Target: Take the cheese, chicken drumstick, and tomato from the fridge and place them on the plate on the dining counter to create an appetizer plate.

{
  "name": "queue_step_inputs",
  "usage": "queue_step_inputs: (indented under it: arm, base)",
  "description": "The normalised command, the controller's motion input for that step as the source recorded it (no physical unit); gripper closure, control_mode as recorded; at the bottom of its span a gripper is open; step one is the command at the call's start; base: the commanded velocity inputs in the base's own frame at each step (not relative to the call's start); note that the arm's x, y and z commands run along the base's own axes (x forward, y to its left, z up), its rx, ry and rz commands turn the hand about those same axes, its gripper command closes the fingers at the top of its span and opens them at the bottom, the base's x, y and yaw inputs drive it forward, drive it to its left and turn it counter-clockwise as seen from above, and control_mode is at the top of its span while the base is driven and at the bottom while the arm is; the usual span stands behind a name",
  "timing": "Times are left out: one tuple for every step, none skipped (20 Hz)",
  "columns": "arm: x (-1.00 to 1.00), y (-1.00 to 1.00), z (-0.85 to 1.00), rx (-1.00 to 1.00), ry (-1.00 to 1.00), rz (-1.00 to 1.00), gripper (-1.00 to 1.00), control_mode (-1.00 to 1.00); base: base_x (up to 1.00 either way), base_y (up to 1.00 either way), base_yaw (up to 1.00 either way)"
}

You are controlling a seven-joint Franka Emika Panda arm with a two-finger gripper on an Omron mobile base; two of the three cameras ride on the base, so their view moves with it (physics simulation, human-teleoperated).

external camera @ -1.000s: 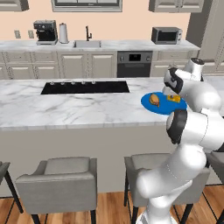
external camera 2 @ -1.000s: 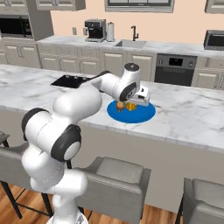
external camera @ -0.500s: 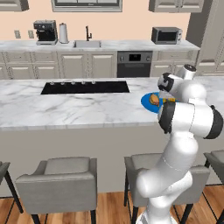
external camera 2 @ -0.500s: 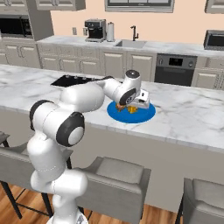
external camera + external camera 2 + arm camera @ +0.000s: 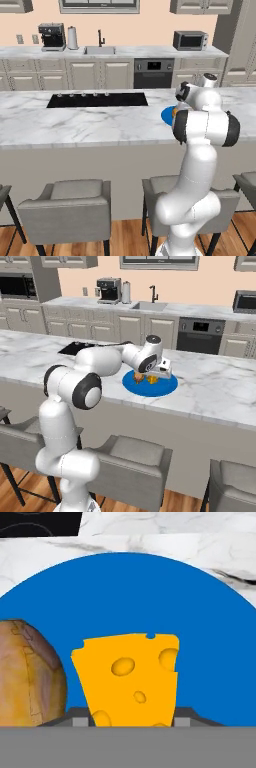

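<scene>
Arm shifted slightly since half-sec ago, gripper (image 5: 159, 372) now low over plate (image 5: 167, 387), frame centre. Cheese (image 5: 129, 679) between tips, drumstick (image 5: 29, 674) beside it at left. Clamped or released—can't tell. Tomato pending.

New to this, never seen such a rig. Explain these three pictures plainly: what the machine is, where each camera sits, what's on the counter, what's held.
It is a white robot arm on a driving base, in a rendered kitchen. Two cameras ride on the base, behind the arm to its left and right. The third sits on the hand, looking along the gripper. On the marble counter lies a blue plate with the cheese and the drumstick on it. The cheese sits between the fingertips; whether they grip it, I cannot tell.
</scene>
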Motion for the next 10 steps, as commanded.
queue_step_inputs:
  arm:
    - [0.19, 0.00, -0.28, -0.01, 0.00, 0.00, -1.00, -1.00]
    - [0.16, 0.00, -0.21, -0.01, 0.00, 0.00, -1.00, -1.00]
    - [0.18, 0.00, -0.14, 0.00, -0.01, 0.00, -1.00, -1.00]
    - [0.19, -0.01, -0.07, 0.00, -0.01, 0.00, -1.00, -1.00]
    - [0.00, -0.09, 0.00, 0.00, -0.03, 0.00, -1.00, -1.00]
    - [0.00, -0.08, 0.07, 0.00, -0.07, 0.00, -1.00, -1.00]
    - [-0.23, -0.04, 0.31, 0.00, -0.09, 0.00, -1.00, -1.00]
    - [-0.39, 0.00, 0.52, 0.00, -0.10, 0.00, -1.00, -1.00]
    - [-0.53, 0.00, 0.78, -0.03, -0.12, 0.00, -1.00, -1.00]
    - [-0.69, 0.00, 0.90, -0.05, -0.21, 0.00, -1.00, -1.00]
  base:
    - [0.00, 0.00, 0.00]
    - [0.00, 0.00, 0.00]
    - [0.00, 0.00, 0.00]
    - [0.00, 0.00, 0.00]
    - [0.00, 0.00, 0.00]
    - [0.00, 0.00, 0.00]
    - [0.00, 0.00, 0.00]
    - [0.00, 0.00, 0.00]
    - [0.00, 0.00, 0.00]
    - [0.00, 0.00, 0.00]
